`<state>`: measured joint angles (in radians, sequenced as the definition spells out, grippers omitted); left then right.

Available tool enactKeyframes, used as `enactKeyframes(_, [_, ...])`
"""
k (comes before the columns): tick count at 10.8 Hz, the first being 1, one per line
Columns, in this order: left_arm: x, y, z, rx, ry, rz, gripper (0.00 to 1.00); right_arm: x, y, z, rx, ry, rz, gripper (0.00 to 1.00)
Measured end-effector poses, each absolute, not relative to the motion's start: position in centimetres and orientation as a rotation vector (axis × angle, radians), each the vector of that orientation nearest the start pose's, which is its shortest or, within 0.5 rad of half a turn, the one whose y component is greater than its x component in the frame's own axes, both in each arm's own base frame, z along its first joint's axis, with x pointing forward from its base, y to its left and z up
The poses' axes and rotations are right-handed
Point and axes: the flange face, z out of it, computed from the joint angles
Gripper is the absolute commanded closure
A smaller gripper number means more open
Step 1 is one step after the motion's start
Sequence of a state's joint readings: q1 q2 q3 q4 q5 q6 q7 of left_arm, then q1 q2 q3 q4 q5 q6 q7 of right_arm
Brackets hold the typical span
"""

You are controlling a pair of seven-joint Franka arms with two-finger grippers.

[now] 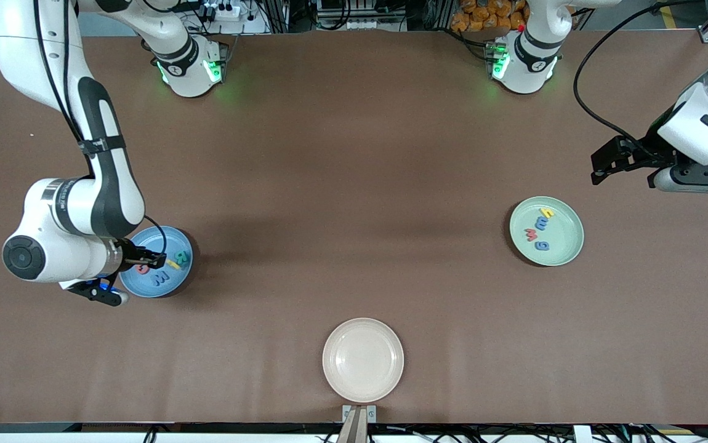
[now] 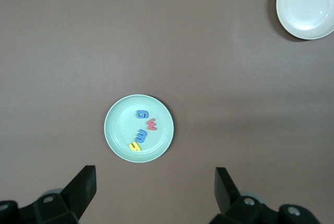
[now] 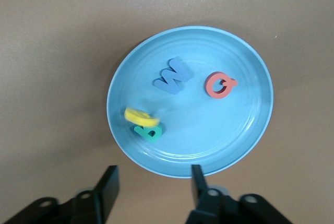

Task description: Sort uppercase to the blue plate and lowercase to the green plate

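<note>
Front view: we see the right gripper (image 1: 156, 261) at lower left over the blue plate (image 1: 138, 290), jaws parted, empty, the yellow letter (image 3: 141, 116) blurred as if dropping by R, W, Q. The left gripper (image 1: 600, 169) waits wide open; all the lowercase (image 1: 539, 231) sits in the green plate (image 1: 566, 249).

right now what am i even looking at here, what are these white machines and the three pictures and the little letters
Two white robot arms work at a brown table. One picture looks down from across the table; the other two come from cameras on each arm's wrist.

The right gripper hangs open over the round blue plate, which holds foam capitals: pink-red Q, blue W, teal R and a blurred yellow letter partly over the R.

The left gripper waits open, holding nothing, above the table near the pale green plate with lowercase h, m, w, g.

A cream plate sits empty.
</note>
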<state>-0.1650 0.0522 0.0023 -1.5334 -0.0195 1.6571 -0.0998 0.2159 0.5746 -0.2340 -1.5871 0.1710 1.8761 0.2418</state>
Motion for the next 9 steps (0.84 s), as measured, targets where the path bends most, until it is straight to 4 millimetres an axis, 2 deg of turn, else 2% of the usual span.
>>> enactKeyframes(3, [57.1, -9.8, 62.0, -3.164, 0.105, -0.107, 0.0, 66.2, 2.1, 29.1, -3.084, 0.427, 0.413, 0.0])
enactKeyframes(5, [57.2, -9.8, 62.0, -3.162, 0.105, -0.107, 0.0, 65.7, 1.6, 29.0, -3.082, 0.297, 0.412, 0.0])
enactKeyframes(7, [57.2, -9.4, 62.0, -3.162, 0.096, -0.108, 0.0, 63.4, -0.4, 29.2, -3.035, 0.159, 0.419, 0.0])
enactKeyframes(8, [57.3, -9.2, 62.0, -3.161, 0.09, -0.108, 0.0, 61.8, -0.5, 29.8, -3.025, 0.119, 0.417, 0.0])
enactKeyframes(9, [57.3, -9.0, 62.1, -3.161, 0.085, -0.112, 0.0, 60.1, 0.3, 30.4, -3.034, 0.076, 0.391, 0.0])
